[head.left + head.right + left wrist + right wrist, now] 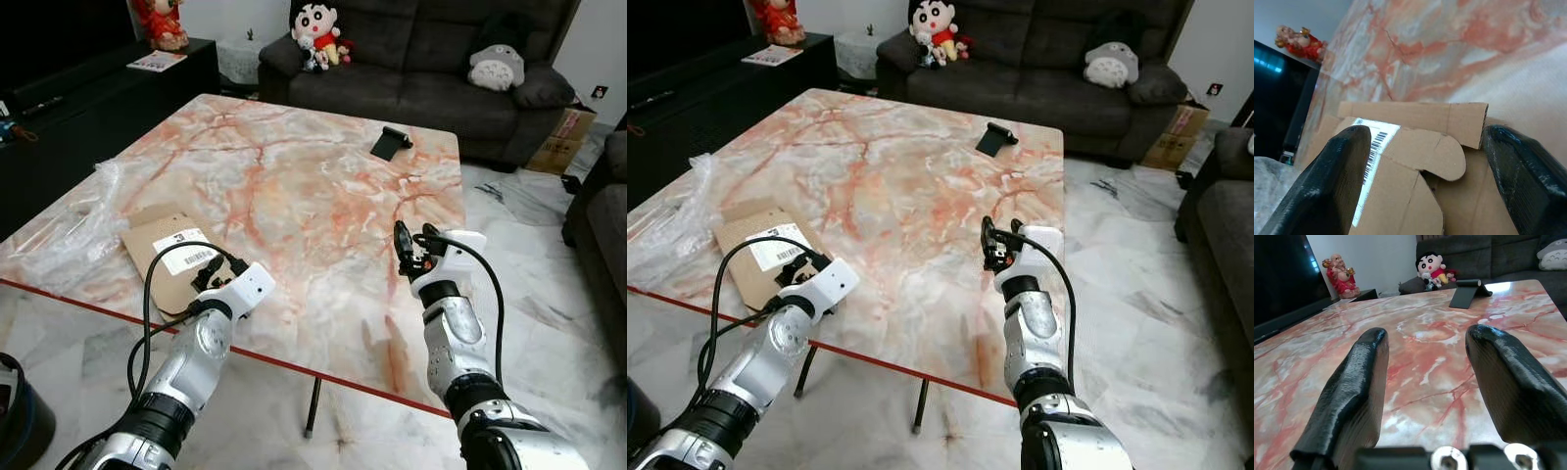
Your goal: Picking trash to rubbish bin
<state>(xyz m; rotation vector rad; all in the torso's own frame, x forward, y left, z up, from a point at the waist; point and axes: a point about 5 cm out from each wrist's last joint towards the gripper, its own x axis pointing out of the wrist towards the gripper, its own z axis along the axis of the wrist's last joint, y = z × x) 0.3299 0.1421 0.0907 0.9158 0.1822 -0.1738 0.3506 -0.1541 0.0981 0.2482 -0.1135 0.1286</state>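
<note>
bin (20, 416): cut by frame edge | label (186, 251): print too small

Through the left wrist camera I see my left gripper (1425, 181) with its two black fingers (1327, 186) spread wide, one at the lower left of the frame and one at the lower right. Between them lies a flattened cardboard box (1415, 161) on the marble table (1459, 49), its rounded flap at centre frame. A white barcode label (1371, 147) runs along the card beside the left-hand finger. In the upper left stands a red figurine (1298, 43) above a dark cabinet (1278, 98). Crumpled clear plastic (1268, 181) shows at the lower left edge
</note>
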